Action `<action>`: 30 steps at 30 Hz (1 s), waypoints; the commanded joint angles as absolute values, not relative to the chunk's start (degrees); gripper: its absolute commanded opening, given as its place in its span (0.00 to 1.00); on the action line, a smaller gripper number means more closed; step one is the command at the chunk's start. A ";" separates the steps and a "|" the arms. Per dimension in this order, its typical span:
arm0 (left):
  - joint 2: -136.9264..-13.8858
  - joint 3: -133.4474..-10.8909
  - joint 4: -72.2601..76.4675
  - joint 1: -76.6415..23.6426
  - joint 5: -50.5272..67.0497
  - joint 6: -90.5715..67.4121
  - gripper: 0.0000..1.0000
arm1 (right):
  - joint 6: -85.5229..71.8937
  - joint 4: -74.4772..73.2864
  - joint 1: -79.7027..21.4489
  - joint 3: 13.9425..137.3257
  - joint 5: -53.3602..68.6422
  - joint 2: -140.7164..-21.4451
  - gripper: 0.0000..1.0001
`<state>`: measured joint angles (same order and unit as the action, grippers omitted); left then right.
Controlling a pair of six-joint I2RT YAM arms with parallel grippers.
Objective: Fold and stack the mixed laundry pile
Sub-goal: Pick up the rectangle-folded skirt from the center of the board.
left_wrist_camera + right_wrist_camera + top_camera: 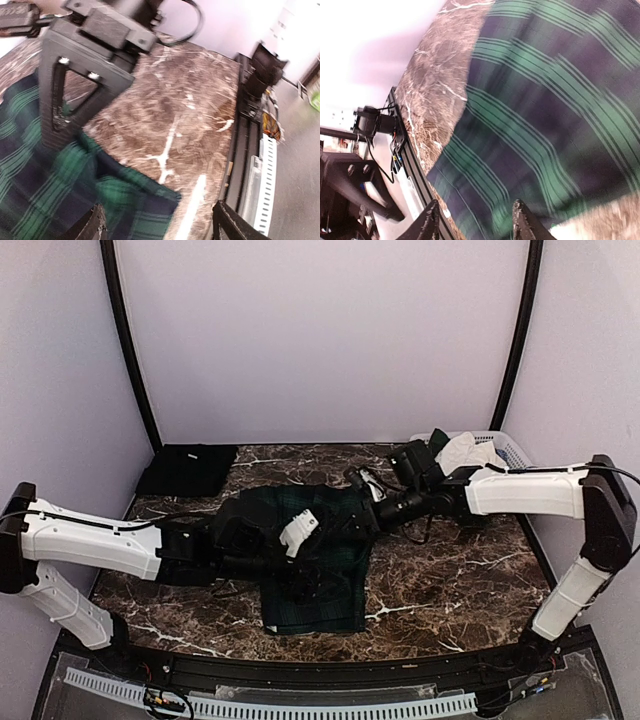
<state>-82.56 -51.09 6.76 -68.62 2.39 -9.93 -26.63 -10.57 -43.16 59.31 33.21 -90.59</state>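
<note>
A: Count?
B: One tartan skirt (320,605), spread mid-table. One black cloth (187,470), folded, back left. One white basket (505,448), back right. Two grippers over the skirt: left gripper (160,222) wide, right gripper (475,220) parted, nothing gripped.
A: Surface, room?
B: Brown marbled table (450,570); plain pale walls (320,340).

Skirt (318,570): laid at bench (450,580) centre. Cloth (188,469): placed behind it, far left. Basket (513,448): set far right, garments (466,452) held inside.
</note>
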 commanded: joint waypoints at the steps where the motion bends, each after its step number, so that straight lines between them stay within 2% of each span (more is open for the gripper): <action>1: -81.68 -46.23 3.84 -64.02 2.06 -15.57 0.71 | -23.45 -10.54 -45.52 66.58 35.98 -99.72 0.43; 5: -83.80 -43.24 4.77 -62.34 2.24 -17.85 0.69 | -21.07 -11.17 -45.53 68.49 37.32 -107.04 0.34; 8: -85.08 -41.83 5.17 -61.50 1.88 -19.39 0.66 | -20.17 -11.06 -45.45 65.55 37.06 -109.25 0.29; 11: -86.31 -40.94 3.97 -61.57 1.03 -18.17 0.61 | -19.90 -9.92 -45.19 61.74 36.57 -110.28 0.19; 13: -86.22 -41.12 2.25 -64.22 -2.52 -13.76 0.61 | -18.96 -10.26 -45.16 60.59 35.64 -111.61 0.14; 14: -86.05 -41.04 1.88 -68.79 -5.13 -11.58 0.62 | -18.78 -10.29 -45.15 60.10 35.25 -112.00 0.12; 17: -87.48 -41.84 1.31 -76.62 -16.88 -4.52 0.68 | -18.93 -9.49 -45.16 59.01 35.35 -112.87 0.09; 24: -92.02 -43.68 2.76 -81.41 -21.95 -0.71 0.72 | -18.78 -8.40 -45.18 57.42 35.63 -112.86 0.06; 30: -99.33 -46.45 1.01 -84.67 -32.88 7.31 0.70 | -18.86 -7.70 -45.18 56.75 36.25 -112.66 0.06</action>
